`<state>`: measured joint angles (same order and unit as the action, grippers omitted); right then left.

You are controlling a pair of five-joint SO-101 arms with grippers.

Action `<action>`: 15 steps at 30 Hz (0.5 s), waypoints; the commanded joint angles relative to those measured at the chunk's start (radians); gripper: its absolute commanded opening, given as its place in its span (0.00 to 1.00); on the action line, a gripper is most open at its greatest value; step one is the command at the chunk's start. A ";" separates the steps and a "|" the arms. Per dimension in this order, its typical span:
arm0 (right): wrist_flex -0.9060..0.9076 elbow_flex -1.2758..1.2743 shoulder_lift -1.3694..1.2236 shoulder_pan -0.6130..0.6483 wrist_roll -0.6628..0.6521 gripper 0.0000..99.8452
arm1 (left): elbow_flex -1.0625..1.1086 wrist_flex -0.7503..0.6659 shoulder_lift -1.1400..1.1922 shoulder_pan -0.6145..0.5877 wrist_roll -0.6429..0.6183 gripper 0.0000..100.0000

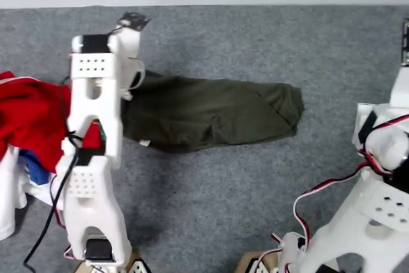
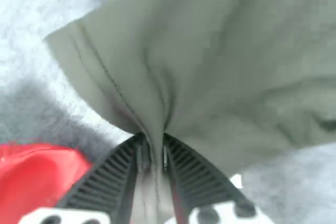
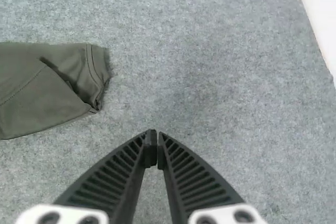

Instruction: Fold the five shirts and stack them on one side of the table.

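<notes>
We get the high cam looking down over the table (image 1: 211,209). Left wrist cam sits v. close on the olive shirt (image 2: 210,66); right wrist cam sees its end from further off. All 3 share it.

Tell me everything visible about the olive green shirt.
The olive green shirt looks like soft, matte knit fabric. It is folded into a long, wrinkled band and lies across the grey table covering. One end shows a stitched sleeve hem. At the other end, the left gripper is shut on a bunched, seamed edge.
</notes>
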<state>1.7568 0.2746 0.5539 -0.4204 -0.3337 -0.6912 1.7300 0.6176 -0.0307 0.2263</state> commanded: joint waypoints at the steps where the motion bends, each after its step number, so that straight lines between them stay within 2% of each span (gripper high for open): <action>1: 0.041 0.005 0.025 -0.013 -0.012 0.01 | 0.001 0.025 -0.103 0.109 0.008 0.00; 9: 0.041 -0.054 0.028 -0.013 -0.012 0.01 | -0.013 -0.034 -0.103 0.354 -0.057 0.00; 15: 0.038 -0.163 0.093 -0.013 -0.014 0.01 | -0.194 -0.071 -0.023 0.488 -0.121 0.00</action>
<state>1.7568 0.1350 0.5907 -0.4235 -0.3353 -0.7741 1.6840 0.5838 0.4005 0.1389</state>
